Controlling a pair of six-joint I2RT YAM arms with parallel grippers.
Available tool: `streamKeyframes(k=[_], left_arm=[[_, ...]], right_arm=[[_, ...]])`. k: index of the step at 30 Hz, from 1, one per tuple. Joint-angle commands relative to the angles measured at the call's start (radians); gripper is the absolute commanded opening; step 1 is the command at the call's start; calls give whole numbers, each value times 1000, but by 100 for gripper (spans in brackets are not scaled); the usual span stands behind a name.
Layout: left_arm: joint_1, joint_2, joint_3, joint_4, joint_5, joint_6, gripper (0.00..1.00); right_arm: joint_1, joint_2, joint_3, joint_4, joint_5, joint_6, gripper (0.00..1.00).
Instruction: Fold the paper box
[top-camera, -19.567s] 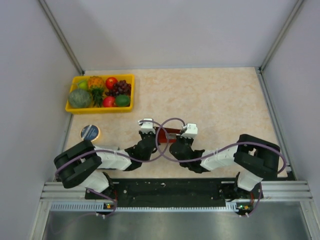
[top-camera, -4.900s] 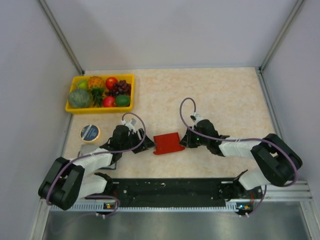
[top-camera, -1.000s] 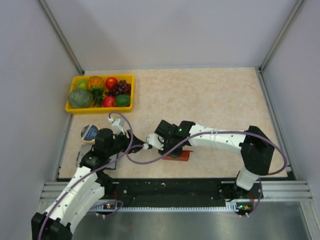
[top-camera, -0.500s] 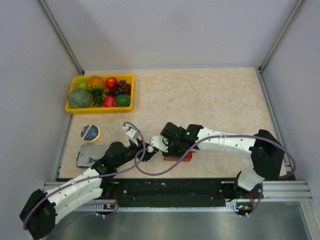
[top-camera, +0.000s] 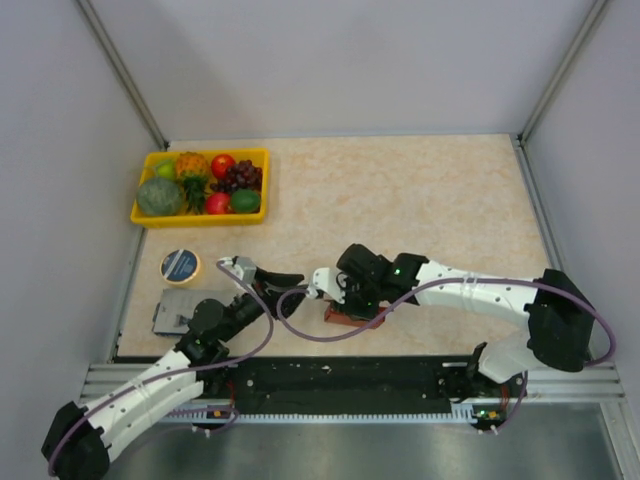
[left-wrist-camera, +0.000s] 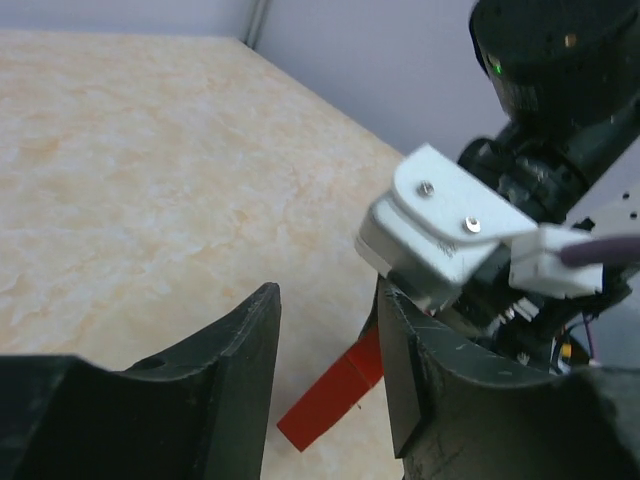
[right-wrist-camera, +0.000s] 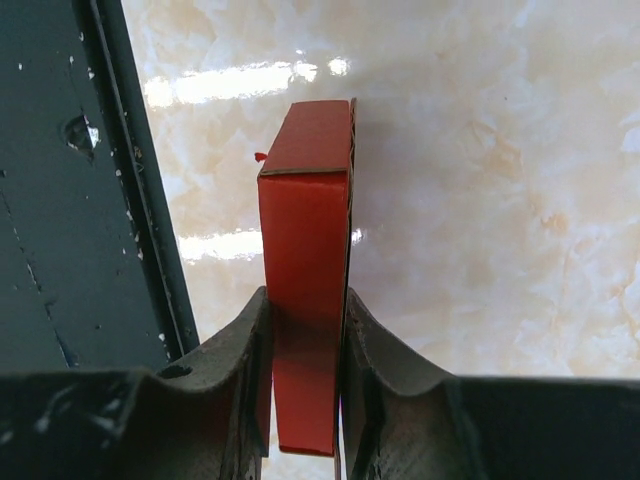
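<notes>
Right gripper (right-wrist-camera: 305, 330): fingers press both sides of the paper box (right-wrist-camera: 305, 250) and have firm hold of it. The box is folded into a narrow red block, held on edge at the near middle of the table (top-camera: 420, 190), just beside the dark base rail. Cannot tell whether it rests on the surface.

Left gripper (left-wrist-camera: 325, 340): jaws part-way apart, nothing between them. It sits just left of the box, not touching it.

Far left: yellow fruit tray (top-camera: 200, 216). Near left: round tin (top-camera: 181, 265), with a flat grey item (top-camera: 180, 310) beside it.
</notes>
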Motion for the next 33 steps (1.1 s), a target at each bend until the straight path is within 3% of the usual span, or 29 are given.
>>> streamKeyframes(k=[1, 9, 20, 33], left_arm=[[-8, 107, -53, 147, 190, 117, 46], [-7, 216, -54, 297, 256, 149, 50], [-11, 362, 96, 212, 350, 315, 49], [-34, 445, 160, 170, 357, 384, 46]], right_arm=[[-52, -33, -9, 66, -76, 18, 12], [-98, -117, -12, 60, -176, 45, 11], [-96, -120, 37, -14, -220, 33, 11], [-96, -103, 62, -29, -240, 22, 10]])
